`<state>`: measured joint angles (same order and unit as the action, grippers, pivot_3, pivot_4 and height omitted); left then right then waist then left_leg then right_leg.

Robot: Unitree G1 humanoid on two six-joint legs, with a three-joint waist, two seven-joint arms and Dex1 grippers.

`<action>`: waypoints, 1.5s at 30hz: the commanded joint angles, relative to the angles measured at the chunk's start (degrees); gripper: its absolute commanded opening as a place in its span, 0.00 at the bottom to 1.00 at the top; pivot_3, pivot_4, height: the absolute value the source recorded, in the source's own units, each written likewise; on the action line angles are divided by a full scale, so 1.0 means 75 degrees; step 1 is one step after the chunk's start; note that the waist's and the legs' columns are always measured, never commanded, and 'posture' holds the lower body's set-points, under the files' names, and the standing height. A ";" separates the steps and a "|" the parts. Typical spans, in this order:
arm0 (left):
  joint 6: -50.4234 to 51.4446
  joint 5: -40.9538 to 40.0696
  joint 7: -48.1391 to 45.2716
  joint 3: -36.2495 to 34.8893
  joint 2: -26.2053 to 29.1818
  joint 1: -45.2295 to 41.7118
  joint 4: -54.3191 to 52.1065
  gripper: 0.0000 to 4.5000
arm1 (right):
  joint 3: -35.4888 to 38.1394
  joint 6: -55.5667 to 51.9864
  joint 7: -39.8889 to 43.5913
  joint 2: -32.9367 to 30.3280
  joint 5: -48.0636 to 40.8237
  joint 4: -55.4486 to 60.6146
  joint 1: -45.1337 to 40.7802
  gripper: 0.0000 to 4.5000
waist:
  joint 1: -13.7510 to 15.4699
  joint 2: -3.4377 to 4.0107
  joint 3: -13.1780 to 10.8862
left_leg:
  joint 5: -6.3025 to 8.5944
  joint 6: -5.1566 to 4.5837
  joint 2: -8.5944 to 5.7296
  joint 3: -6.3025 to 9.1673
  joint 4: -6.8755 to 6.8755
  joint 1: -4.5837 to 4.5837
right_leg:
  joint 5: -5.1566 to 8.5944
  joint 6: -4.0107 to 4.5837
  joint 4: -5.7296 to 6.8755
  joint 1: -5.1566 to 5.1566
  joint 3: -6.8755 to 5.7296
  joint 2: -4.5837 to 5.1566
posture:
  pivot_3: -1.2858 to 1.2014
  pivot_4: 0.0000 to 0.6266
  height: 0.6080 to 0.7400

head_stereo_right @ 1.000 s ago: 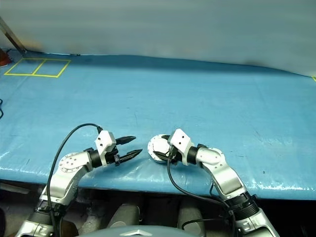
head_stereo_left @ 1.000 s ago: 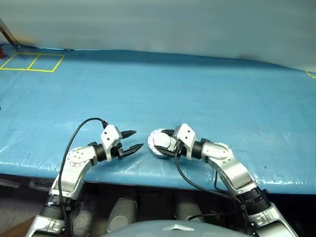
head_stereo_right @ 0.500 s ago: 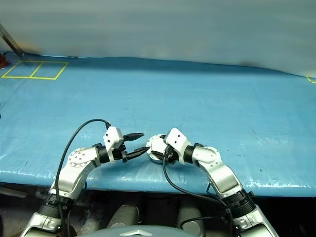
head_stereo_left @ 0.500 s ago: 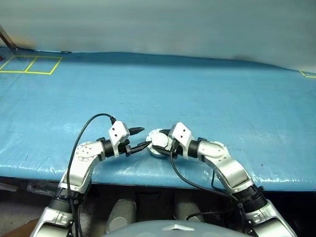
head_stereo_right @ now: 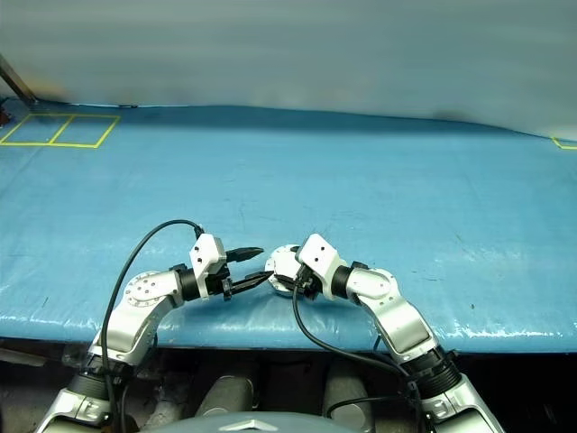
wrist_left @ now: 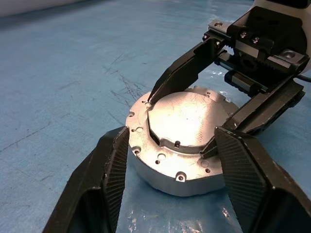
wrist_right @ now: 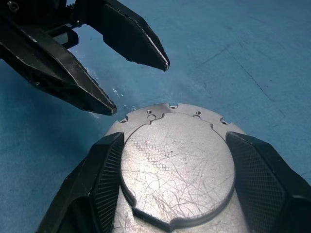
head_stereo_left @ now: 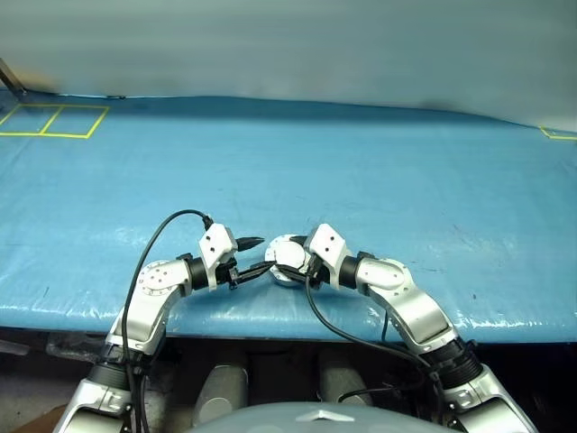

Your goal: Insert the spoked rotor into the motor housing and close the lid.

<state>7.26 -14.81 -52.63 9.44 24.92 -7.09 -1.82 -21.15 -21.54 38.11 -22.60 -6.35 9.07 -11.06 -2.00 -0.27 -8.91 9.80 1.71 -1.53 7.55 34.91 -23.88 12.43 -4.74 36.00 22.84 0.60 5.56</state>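
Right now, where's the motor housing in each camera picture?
Left eye: motor housing, low centre, between both grippers.
Right eye: low centre, same spot.
Left wrist: centre, silver lid up.
Right wrist: lower centre.
Shared landmark: blue table cover.

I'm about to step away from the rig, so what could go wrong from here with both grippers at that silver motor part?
The left gripper is just beside the motor housing and the right gripper straddles it near the table's front edge; uneven squeezing might push it off. Their fingertips sit close and could collide. The lid might jam if tilted.
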 commanded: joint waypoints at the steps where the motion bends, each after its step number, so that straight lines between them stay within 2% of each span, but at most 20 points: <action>1: 0.0096 -0.0159 -0.0077 -0.0083 0.0007 -0.0032 0.0023 0.30 | -0.0215 -0.0625 -0.0136 -0.0216 0.0480 -0.0890 0.0249 0.67 | 0.0000 0.0000 0.0000 | 0.0000 0.0000 0.0001 0.0000 -0.0003 0.0000 | 0.0000 0.0000 0.0000 0.0001 -0.0001 -0.0001 | 0.52 0.24 1.00; 5: 0.0104 0.0069 -0.0023 0.0016 0.0042 -0.0049 0.0195 0.01 | -0.0204 -0.0628 -0.0147 -0.0221 0.0482 -0.0860 0.0243 0.67 | -0.0003 0.0002 0.0001 | 0.0000 0.0000 0.0002 -0.0004 -0.0006 0.0001 | 0.0000 0.0000 0.0000 0.0004 -0.0001 0.0000 | 0.52 0.24 1.00; 21: 0.0311 0.0170 -0.0263 0.0365 -0.0082 -0.0472 0.0530 0.00 | -0.0189 -0.0616 -0.0204 -0.0222 0.0512 -0.0823 0.0267 0.67 | -0.0005 0.0003 0.0001 | 0.0001 0.0000 0.0004 -0.0010 -0.0006 -0.0026 | 0.0000 0.0000 -0.0013 0.0032 -0.0002 0.0006 | 0.52 0.24 1.00; 28: 0.0544 0.0695 -0.0180 0.0681 0.0051 -0.0691 0.0813 0.00 | -0.0096 -0.0634 -0.0251 -0.0235 0.0501 -0.0812 0.0258 0.67 | 0.0014 0.0014 0.0017 | 0.0001 -0.0001 0.0003 -0.0014 -0.0006 -0.0052 | 0.0000 0.0000 -0.0013 0.0061 -0.0003 0.0005 | 0.52 0.24 1.00; 35: 0.0505 0.0729 -0.0181 0.0710 -0.0026 -0.0682 0.0872 0.00 | 0.0122 -0.0893 -0.0253 -0.0222 0.0281 -0.0625 0.0307 0.67 | 0.0039 0.0034 0.0054 | 0.0001 -0.0001 0.0003 -0.0020 -0.0006 -0.0059 | 0.0000 0.0000 -0.0015 0.0070 -0.0004 0.0007 | 0.52 0.24 1.00; 37: 0.0499 0.0737 -0.0165 0.0705 -0.0052 -0.0684 0.0885 0.00 | 0.0307 -0.0934 -0.0304 -0.0142 0.0125 -0.0541 0.0331 0.84 | 0.0058 0.0034 0.0057 | 0.0001 -0.0001 0.0003 -0.0021 -0.0006 -0.0062 | 0.0000 0.0000 -0.0017 0.0071 -0.0003 0.0008 | 0.52 0.24 1.00; 39: 0.0467 0.0728 -0.0146 0.0673 -0.0076 -0.0677 0.0902 0.00 | 0.0434 -0.0905 -0.0257 -0.0132 -0.0021 -0.0365 0.0385 0.96 | 0.0081 0.0035 0.0058 | 0.0001 -0.0001 0.0003 -0.0021 -0.0005 -0.0074 | 0.0000 0.0000 -0.0018 0.0077 -0.0004 0.0008 | 0.52 0.24 1.00; 45: 0.0399 0.0714 -0.0154 0.0606 -0.0082 -0.0702 0.0978 0.00 | 0.1330 -0.1015 0.0190 0.0195 -0.1461 0.0372 0.0682 0.98 | 0.0172 0.0031 0.0059 | 0.0000 -0.0002 -0.0001 -0.0029 -0.0005 -0.0089 | 0.0000 0.0000 -0.0015 0.0083 -0.0009 0.0006 | 0.52 0.24 1.00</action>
<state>9.48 -10.22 -53.89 13.50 23.91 -12.81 3.74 -13.11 -26.23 38.30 -21.23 -14.02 11.87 -7.30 -0.71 -0.03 -8.47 9.79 1.69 -1.54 7.29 34.87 -24.56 12.43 -4.74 35.89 23.47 0.53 5.59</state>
